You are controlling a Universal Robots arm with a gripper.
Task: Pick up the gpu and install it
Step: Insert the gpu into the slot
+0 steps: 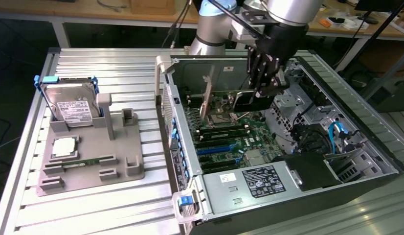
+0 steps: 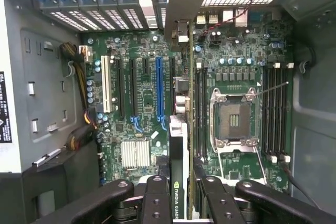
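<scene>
The gpu is a thin dark card seen edge-on, with a green logo label near my fingers and its pale metal end bracket toward the case's slot wall. My gripper is shut on it, with one black finger on each side. In the exterior view my gripper reaches down into the open computer case, and the gpu hangs under it over the green motherboard. The card lines up just beside the long blue slot. Whether its edge touches a slot is hidden.
The empty CPU socket and memory slots lie beside the card. A power supply fills the case's near end, with cables along one wall. On the exterior view's left, a grey fixture holds a silver hard drive.
</scene>
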